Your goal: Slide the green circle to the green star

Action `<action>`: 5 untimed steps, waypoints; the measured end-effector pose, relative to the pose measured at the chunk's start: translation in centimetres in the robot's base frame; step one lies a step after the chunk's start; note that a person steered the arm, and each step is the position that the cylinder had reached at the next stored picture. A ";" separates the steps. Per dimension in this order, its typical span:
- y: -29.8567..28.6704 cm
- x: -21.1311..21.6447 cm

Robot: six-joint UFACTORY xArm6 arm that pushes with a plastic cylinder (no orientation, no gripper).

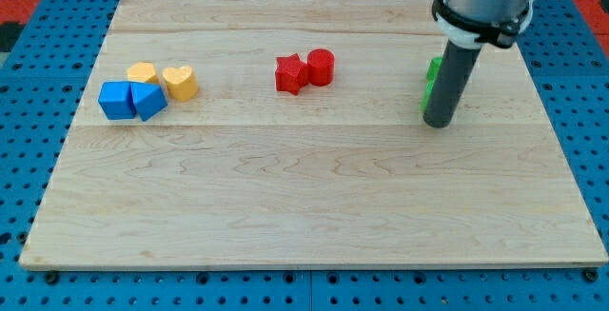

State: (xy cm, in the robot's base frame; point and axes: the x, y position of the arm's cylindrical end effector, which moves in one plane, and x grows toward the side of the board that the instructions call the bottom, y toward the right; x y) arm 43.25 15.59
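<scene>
My rod stands at the view's right, with my tip on the wooden board. Only green slivers show along the rod's left edge. The upper sliver is the green star. The lower sliver looks like the green circle, right against the rod and just below the star. The rod hides most of both, so I cannot tell whether they touch.
A red star and a red cylinder sit together at the upper middle. At the view's left, two yellow blocks and two blue blocks form a cluster.
</scene>
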 end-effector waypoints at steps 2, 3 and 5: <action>-1.0 -0.1; -1.0 -0.1; 1.0 -0.1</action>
